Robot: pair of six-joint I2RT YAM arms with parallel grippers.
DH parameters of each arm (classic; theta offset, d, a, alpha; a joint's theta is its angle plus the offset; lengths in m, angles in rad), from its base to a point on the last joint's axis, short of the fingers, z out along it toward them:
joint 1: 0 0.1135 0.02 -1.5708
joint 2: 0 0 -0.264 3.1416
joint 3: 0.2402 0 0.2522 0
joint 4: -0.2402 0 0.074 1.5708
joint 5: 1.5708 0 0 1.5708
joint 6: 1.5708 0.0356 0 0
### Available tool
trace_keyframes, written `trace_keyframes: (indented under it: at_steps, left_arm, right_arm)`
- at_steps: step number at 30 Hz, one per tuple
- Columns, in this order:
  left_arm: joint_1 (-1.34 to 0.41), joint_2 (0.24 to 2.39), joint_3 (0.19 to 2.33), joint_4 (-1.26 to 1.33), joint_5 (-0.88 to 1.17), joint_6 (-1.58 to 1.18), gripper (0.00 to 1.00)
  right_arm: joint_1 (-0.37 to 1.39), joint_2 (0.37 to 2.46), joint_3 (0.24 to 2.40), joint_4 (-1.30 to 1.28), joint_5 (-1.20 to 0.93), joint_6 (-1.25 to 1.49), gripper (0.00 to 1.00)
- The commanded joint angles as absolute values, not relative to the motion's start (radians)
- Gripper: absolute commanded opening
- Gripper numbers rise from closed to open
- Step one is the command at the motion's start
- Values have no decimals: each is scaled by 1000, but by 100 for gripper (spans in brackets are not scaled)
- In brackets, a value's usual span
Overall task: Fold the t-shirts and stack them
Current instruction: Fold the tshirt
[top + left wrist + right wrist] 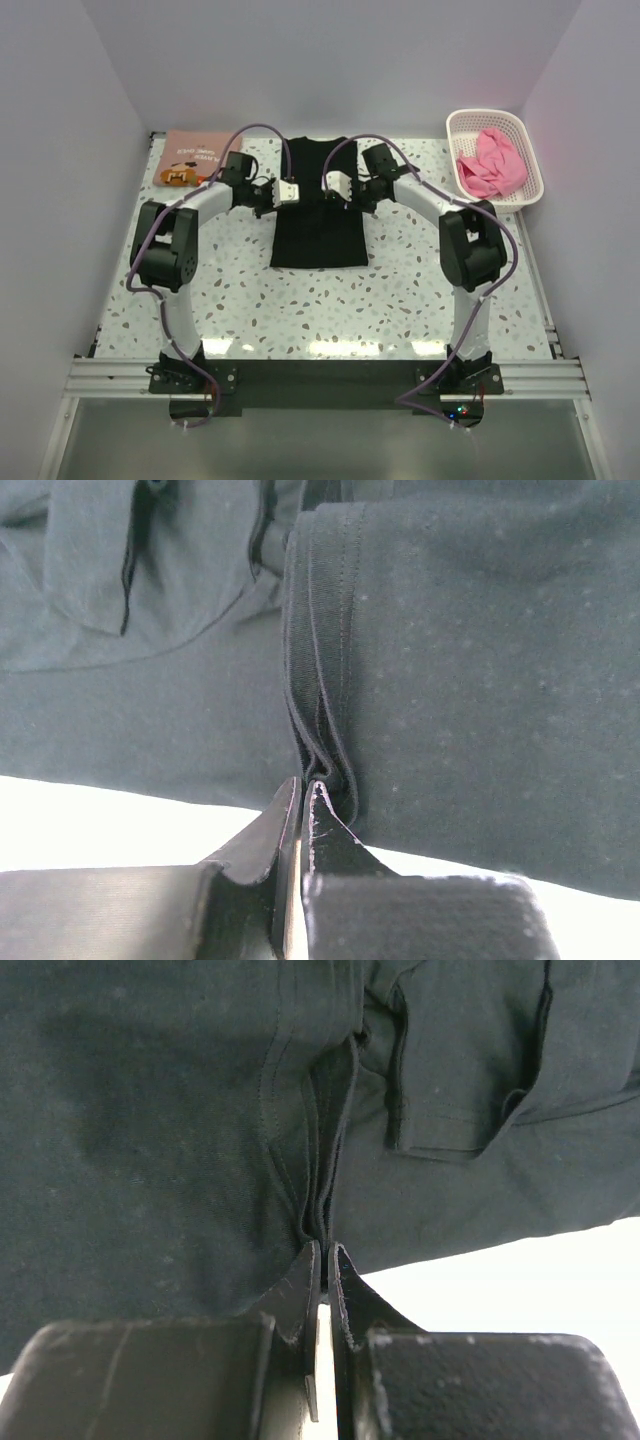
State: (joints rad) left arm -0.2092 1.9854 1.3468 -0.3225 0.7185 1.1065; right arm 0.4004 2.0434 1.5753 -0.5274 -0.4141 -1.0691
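Speckled table [300, 300], soft black t-shirt [320, 240] flat at centre. White lattice basket [500, 114] at 2 o'clock, crumpled bright pink t-shirt [492, 165] inside. Folded salmon-pink t-shirt [195, 152] at 10 o'clock. Both left gripper [303, 785] and right gripper [325, 1250] pinching stitched black folds.

Speckled table, a lattice basket and plain walls

The table [330, 300] has a white top with small dark and brownish flecks and fills the middle of the top view. The white plastic lattice basket [532, 150] stands at the upper right, on the table's far right corner. Pale bare walls [330, 60] close the scene on three sides. An aluminium rail [110, 375] runs along the lower edge.
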Motion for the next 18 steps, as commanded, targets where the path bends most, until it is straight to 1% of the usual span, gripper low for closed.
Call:
trace_keyframes:
  at_steps: [1,18]
  left_arm:
    - [-198,1997,1394,-272,704,1097,0]
    - [-193,2054,1411,-213,632,1078,0]
  right_arm:
    - [391,2056,1629,-491,-446,-1101,0]
    - [364,2082,1585,-414,-426,-1120,0]
